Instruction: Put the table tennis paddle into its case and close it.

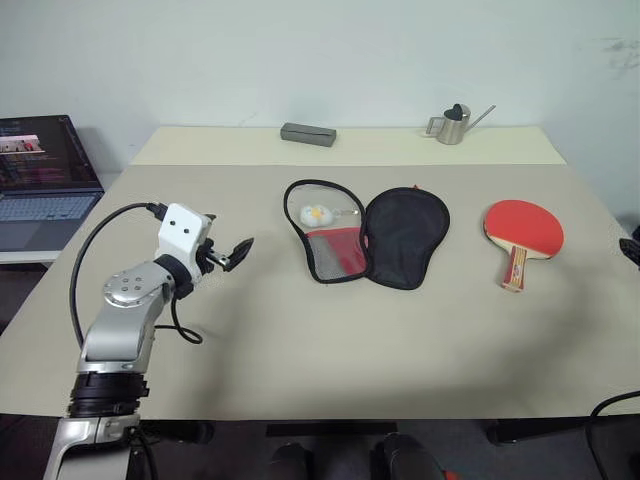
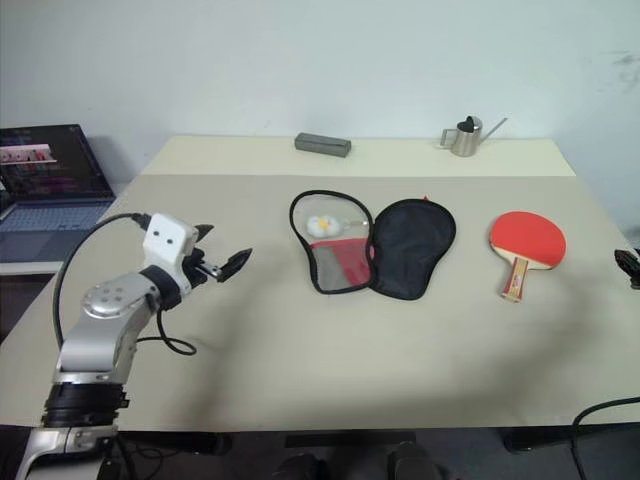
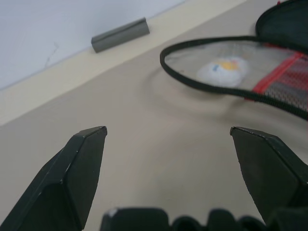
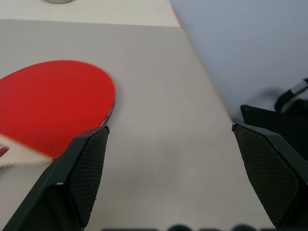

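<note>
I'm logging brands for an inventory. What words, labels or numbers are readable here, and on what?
None can be read.
Laptop screen: shows content, too small and blurred to read.
Paddle handle: stripes, no legible text.
Case: lies open, no lettering shows.

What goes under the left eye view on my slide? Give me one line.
Left gripper open above the table, the case unzipped flat, the table tennis paddle lying beside it.

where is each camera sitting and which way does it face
Head stereo pair: high, looking forward and down over the table; shows left gripper.
Left wrist: looks between open fingers at the opened case.
Right wrist: between open fingers toward the table tennis paddle.
Shared: case, paddle.
</note>
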Controlling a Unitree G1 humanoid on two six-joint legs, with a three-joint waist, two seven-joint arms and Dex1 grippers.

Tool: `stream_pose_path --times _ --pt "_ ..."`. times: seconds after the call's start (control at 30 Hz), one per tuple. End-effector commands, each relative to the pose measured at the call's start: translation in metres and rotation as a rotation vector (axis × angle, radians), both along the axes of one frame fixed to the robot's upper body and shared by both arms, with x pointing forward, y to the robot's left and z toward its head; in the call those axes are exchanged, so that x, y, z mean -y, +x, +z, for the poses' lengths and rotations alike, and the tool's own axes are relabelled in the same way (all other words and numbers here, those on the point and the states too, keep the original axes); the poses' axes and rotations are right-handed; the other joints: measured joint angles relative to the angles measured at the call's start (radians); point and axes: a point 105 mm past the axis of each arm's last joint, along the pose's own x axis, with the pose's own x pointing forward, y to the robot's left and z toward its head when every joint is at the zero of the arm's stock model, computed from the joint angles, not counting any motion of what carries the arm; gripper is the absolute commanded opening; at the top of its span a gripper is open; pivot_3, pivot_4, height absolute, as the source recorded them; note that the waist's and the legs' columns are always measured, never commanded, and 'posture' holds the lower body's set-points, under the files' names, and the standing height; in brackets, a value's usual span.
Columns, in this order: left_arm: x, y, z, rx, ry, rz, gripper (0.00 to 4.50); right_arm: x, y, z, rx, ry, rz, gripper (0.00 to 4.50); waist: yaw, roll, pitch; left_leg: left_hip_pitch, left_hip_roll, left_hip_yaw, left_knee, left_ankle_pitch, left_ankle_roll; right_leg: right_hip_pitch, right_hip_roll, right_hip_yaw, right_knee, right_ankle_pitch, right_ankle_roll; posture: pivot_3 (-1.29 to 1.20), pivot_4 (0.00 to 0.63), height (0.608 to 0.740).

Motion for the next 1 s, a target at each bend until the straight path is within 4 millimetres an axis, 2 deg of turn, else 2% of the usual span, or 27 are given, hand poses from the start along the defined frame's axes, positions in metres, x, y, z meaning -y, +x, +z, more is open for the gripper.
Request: stream_pose_path --times 0.03,0.17,0.33,0.47,0.67,0.87,1.0 --pt "-0.009 0.001 0.005 0.024 0.027 0.040 4.50 -0.002 0.000 0.025 0.063 -0.026 0.029 4.48 0.000 0.000 0.000 0.000 0.000 0.000 0.000 0.000 0.000 0.000 0.000 0.000 0.000 0.000 0.000 0.00 0.150 0.740" --pt "-0.007 0.005 0.012 0.052 0.014 0.043 4.50 -0.011 0.003 0.033 0.104 -0.003 0.062 4.48 0.000 0.000 0.000 0.000 0.000 0.000 0.000 0.000 0.000 0.000 0.000 0.000 0.000 0.000 0.000 0.00 0.150 0.740" --pt "-0.013 0.004 0.016 0.059 0.009 0.034 4.50 -0.037 0.010 0.046 0.145 0.015 0.162 4.48 0.001 0.000 0.000 0.000 0.000 0.000 0.000 0.000 0.000 0.000 0.000 0.000 0.000 0.000 0.000 0.00 0.150 0.740" --pt "-0.025 0.003 0.023 0.076 0.007 0.060 4.50 -0.054 0.012 0.047 0.144 0.007 0.213 4.48 0.002 0.000 0.000 0.000 0.000 -0.001 0.000 0.000 0.000 0.000 0.000 -0.001 0.001 0.000 0.000 0.00 0.150 0.740" --pt "-0.032 0.003 0.029 0.091 0.006 0.054 4.50 -0.073 0.011 0.043 0.147 0.020 0.261 4.48 0.008 0.000 0.000 0.000 0.000 -0.001 0.001 0.000 0.000 0.000 0.000 -0.001 0.000 0.000 0.000 0.00 0.150 0.740" --pt "-0.020 0.012 0.037 0.106 -0.014 0.000 4.50 -0.083 0.004 0.046 0.148 0.025 0.291 4.48 0.010 0.000 0.000 -0.001 0.000 -0.001 0.001 0.000 0.000 0.000 -0.001 -0.001 0.000 0.000 0.000 0.00 0.150 0.740" --pt "-0.012 0.011 0.040 0.096 -0.037 -0.063 4.50 -0.095 0.002 0.045 0.151 0.026 0.322 4.48 0.009 0.000 0.000 -0.001 0.000 -0.001 0.001 0.000 0.000 0.000 -0.001 -0.001 0.000 0.000 0.000 0.00 0.150 0.740"
